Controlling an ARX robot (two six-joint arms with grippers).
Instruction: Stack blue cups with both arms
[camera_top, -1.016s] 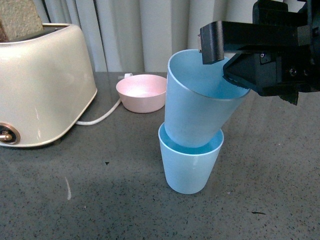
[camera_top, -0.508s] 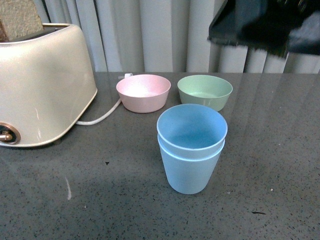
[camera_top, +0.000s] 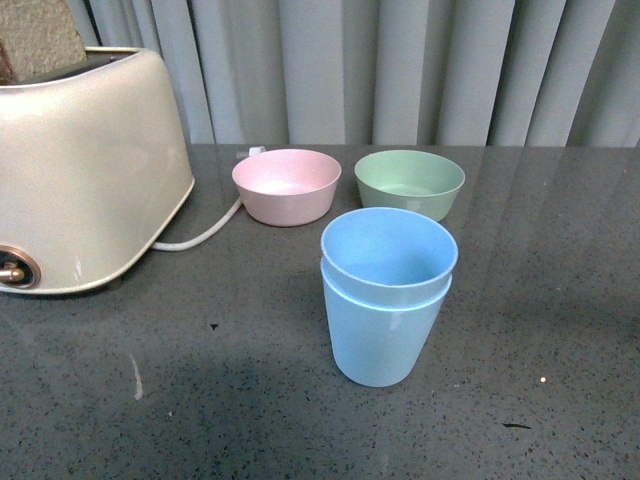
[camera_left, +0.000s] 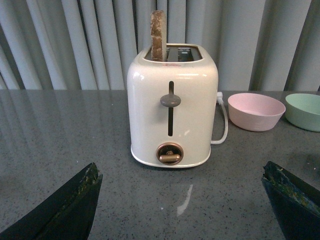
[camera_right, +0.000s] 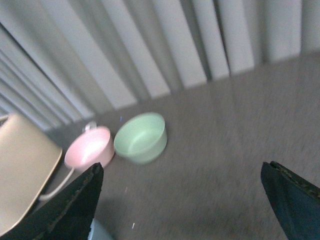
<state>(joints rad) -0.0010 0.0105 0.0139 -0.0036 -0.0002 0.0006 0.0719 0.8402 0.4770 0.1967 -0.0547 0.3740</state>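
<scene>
Two light blue cups (camera_top: 386, 295) stand nested one inside the other, upright, on the grey table in the middle of the front view. Neither arm shows in the front view. My left gripper (camera_left: 182, 200) is open and empty, its black fingertips (camera_left: 75, 205) wide apart low over the table, facing the toaster. My right gripper (camera_right: 185, 200) is open and empty, above the table, its view blurred. A pale blue sliver (camera_right: 100, 232) by its finger is likely a cup rim.
A cream toaster (camera_top: 80, 170) with bread in a slot stands at the left, its white cord (camera_top: 205, 235) running toward the pink bowl (camera_top: 287, 185). A green bowl (camera_top: 410, 182) sits beside it, behind the cups. Grey curtains hang behind the table.
The right gripper let go of the upper cup, which dropped upright into the lower one. The gripper then rose and left the front view.
</scene>
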